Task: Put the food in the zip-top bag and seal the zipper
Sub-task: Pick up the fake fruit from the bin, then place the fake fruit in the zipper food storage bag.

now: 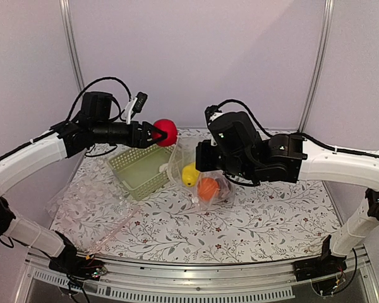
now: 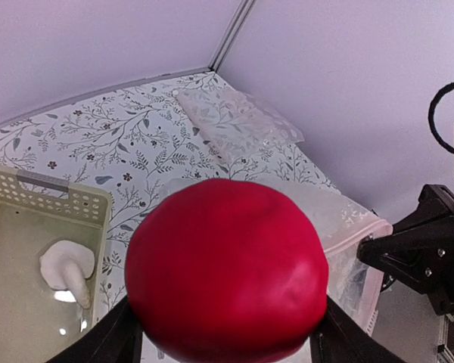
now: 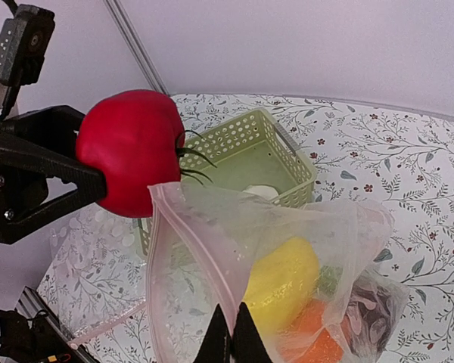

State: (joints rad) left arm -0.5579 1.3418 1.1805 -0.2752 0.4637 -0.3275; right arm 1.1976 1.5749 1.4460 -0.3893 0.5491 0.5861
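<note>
Top view: red ball clamped between fingers of left gripper, raised above far corner of green basket, just beside mouth of clear bag; right gripper closed on bag rim; yellow piece and orange piece inside.

Left wrist view: ball filling foreground; pink strip beyond; white piece lying in basket.

Right wrist view: mouth held open, facing up and toward ball; bag hanging lengthwise from rim; ball near round, no clear long axis, green stem end turned toward bag; carry ball past pink strip, lower into opening, then release; keep rim pinched.
</note>
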